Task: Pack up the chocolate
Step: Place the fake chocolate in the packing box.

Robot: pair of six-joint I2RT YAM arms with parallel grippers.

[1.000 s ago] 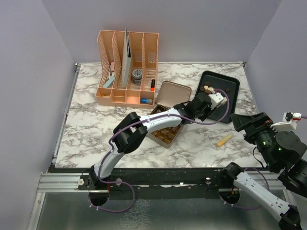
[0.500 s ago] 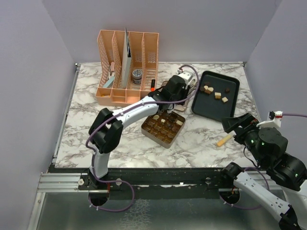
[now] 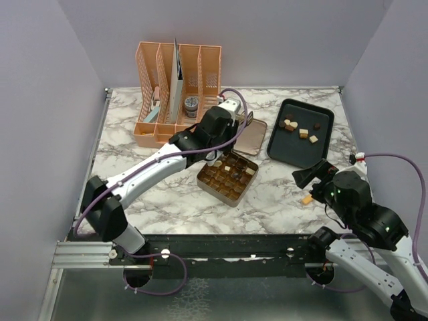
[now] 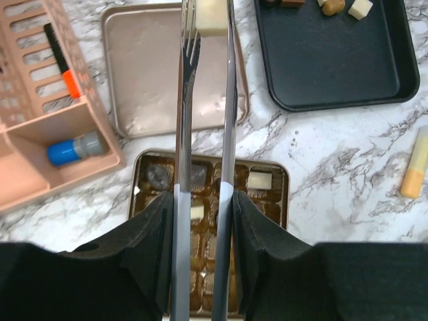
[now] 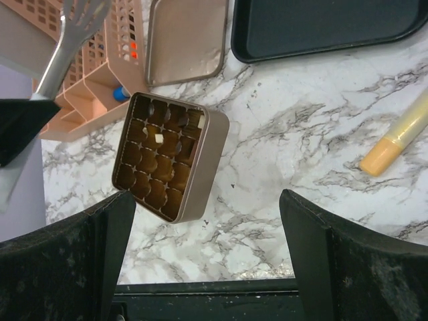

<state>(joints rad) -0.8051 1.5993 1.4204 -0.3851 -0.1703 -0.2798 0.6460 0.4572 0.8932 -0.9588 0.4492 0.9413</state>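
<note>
My left gripper [image 4: 204,207] [image 3: 215,132] is shut on a pair of metal tongs [image 4: 184,134]. The tongs' tips pinch a cream-white chocolate [image 4: 211,16], which hangs over the gold lid [image 4: 167,73] just beyond the open gold tin [image 4: 287,200] [image 3: 217,192]. The tin's cups hold two white pieces [image 4: 260,180] and some dark ones. More chocolate [image 3: 299,128] lies on the black tray [image 3: 297,150] [image 4: 334,67]. My right gripper [image 5: 207,224] [image 3: 309,178] hovers open and holds nothing, right of the tin [image 5: 200,174].
A peach desk organiser [image 3: 175,93] with pens and a blue-capped item [image 4: 67,148] stands at the back left. A yellow stick [image 5: 394,142] lies on the marble right of the tin. Grey walls enclose the table on three sides.
The left arm has swung left from the black tray to above the lid and tin, with the tongs in it. The right arm has moved left and lower, towards the tin.
</note>
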